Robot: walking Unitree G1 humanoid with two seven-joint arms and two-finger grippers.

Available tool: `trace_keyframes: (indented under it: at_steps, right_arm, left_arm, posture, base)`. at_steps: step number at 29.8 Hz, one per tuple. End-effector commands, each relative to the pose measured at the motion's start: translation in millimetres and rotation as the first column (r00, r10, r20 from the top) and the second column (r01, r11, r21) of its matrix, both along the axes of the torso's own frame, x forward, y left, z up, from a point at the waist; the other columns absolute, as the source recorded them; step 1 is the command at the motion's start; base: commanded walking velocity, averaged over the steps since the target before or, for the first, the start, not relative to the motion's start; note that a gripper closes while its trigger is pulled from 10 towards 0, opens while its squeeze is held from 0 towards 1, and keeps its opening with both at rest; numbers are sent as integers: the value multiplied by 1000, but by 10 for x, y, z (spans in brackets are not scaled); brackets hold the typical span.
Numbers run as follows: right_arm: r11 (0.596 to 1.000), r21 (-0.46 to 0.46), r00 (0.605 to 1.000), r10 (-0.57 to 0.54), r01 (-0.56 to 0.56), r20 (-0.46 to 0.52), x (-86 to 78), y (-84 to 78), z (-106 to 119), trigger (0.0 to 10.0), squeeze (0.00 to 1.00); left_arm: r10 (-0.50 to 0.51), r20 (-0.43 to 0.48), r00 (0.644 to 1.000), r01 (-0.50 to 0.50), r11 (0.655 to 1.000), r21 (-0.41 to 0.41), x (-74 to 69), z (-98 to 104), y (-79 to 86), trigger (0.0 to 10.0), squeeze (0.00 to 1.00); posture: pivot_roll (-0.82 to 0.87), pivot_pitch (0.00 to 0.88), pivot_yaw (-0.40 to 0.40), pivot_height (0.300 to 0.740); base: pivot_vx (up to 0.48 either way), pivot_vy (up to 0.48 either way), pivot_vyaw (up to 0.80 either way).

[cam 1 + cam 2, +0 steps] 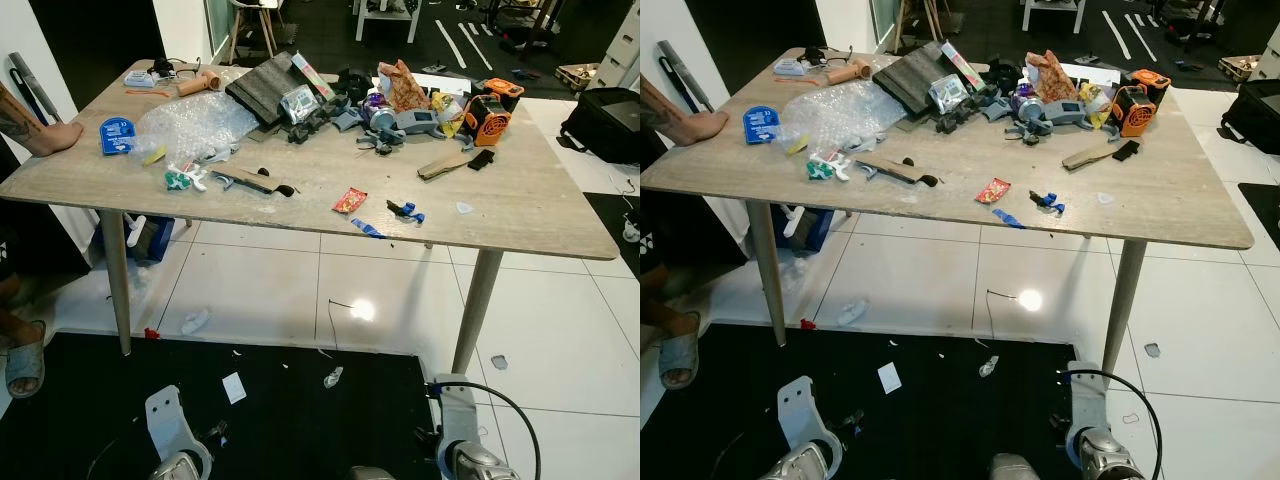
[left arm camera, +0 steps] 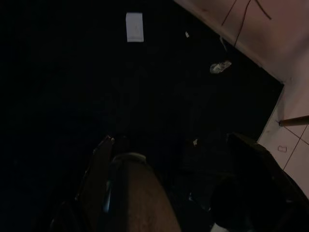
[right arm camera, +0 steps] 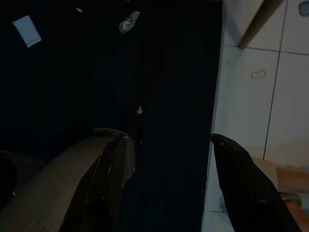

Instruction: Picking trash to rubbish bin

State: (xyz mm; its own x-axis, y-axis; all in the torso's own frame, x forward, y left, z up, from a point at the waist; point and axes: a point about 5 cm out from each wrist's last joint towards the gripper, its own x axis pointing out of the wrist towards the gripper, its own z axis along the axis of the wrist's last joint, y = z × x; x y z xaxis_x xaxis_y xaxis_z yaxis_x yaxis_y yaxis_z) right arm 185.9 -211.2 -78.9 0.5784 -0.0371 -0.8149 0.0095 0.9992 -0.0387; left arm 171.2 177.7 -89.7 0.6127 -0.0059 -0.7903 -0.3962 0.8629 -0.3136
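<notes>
Both grippers, left (image 2: 169, 193) and right (image 3: 166, 183), low over black mat (image 1: 300, 420), jaws spread, empty; red wrapper (image 1: 350, 200) on cluttered table (image 1: 540, 200), easily confused with tools.

We get sharp, evenly lit eye views; lamp glare on glossy white floor tiles (image 1: 363, 310) under table; wrist views very dark.

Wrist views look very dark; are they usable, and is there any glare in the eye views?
Left wrist view: mostly black mat, white paper scrap legible. Right wrist view: dark too, but open fingers and bright tile readable. Both eye views: sharp, evenly lit, one lamp glare spot on floor tile.
</notes>
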Motion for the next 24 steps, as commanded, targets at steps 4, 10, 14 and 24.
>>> trace_keyframes:
  at_steps: [4, 10, 14, 24]
  right_arm:
    - [996, -2, 994, 88, -88, 65, 83, 18, 57, 10000, 0]
    - [991, -6, 987, 134, -134, 87, 93, 50, 65, 10000, 0]
    - [952, 128, 877, 198, -279, 439, 1044, 209, 792, 10000, 0]
    - [747, 334, 702, 241, -575, 670, 1389, 539, 1350, 10000, 0]
  left_arm:
    - [-91, 65, 994, 89, 996, 32, 34, 30, -37, 10000, 0]
    - [-172, 128, 977, 162, 984, 78, 138, 109, 85, 10000, 0]
    - [-373, 501, 781, 340, 927, 159, 958, 872, 488, 10000, 0]
    - [-435, 807, 400, 626, 772, 105, 1225, 1516, 143, 10000, 0]
  posture:
    - [-150, 48, 35, 740]
    - [-146, 42, 48, 740]
    - [-140, 40, 53, 740]
    - [-125, 0, 27, 740]
  base:
    - [0, 0, 0]
    - [0, 0, 0]
    - [0, 0, 0]
    - [0, 0, 0]
